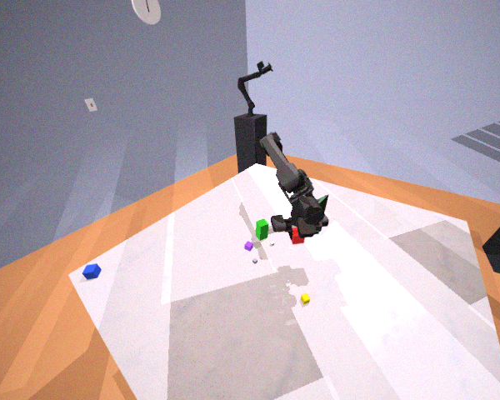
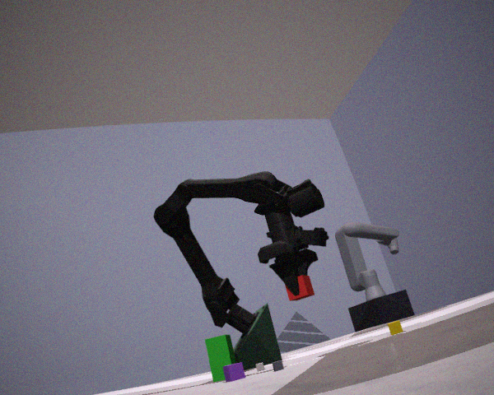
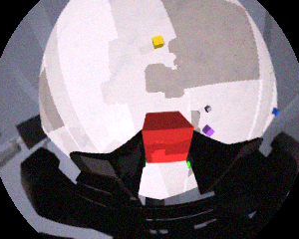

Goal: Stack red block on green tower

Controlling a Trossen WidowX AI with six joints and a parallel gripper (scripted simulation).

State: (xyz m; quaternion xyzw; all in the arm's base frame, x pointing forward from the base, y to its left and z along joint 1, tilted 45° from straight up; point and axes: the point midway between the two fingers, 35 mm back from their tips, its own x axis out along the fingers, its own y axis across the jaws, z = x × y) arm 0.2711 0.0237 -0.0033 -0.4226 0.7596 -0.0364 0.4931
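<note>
gripper (image 2: 297,285) clamps red block (image 2: 300,288) | plain cube, airborne, slightly tilted
</note>
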